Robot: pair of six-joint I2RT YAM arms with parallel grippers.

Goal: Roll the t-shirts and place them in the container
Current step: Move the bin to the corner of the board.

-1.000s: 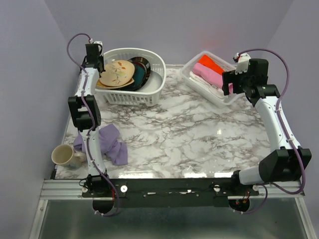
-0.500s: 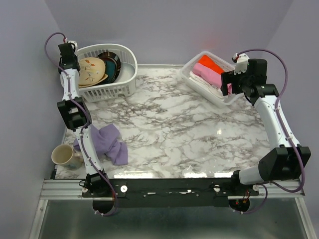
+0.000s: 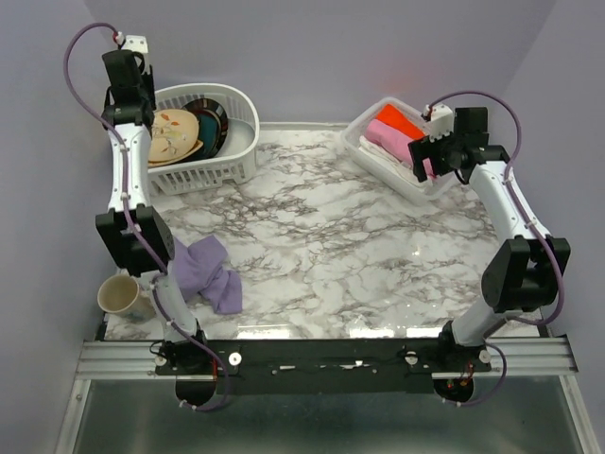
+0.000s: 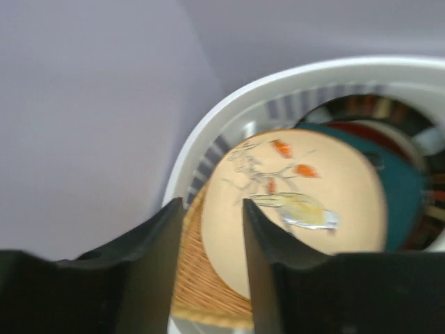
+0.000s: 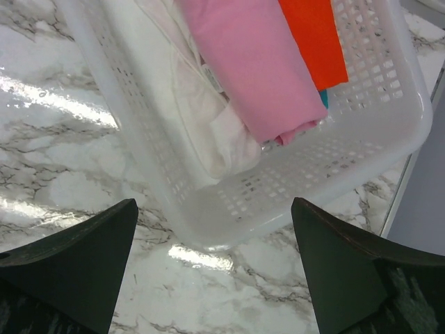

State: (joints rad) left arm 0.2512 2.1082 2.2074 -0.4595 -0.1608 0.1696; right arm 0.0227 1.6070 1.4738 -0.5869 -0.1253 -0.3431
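1. We found the marble table bearing all the items below.
2. The left arm stood raised along the table's left edge; the left gripper hung at the left end of the dish basket; its jaws stood slightly parted with nothing between them; the cream plate showed through the gap.
3. The right arm reached to the far right; the right gripper hovered above one end of the cloth basket; its jaws were spread wide and held nothing.
4. The dish basket sat at the far left; the cream plate leaned on darker plates inside it.
5. The cloth basket held a pink bundle, an orange-red bundle and a white bundle.
6. The lavender t-shirt lay crumpled and unrolled at the near left of the table, just beside the left arm's lower link and well apart from both grippers.
7. A mug stood at the near left corner, near the t-shirt.
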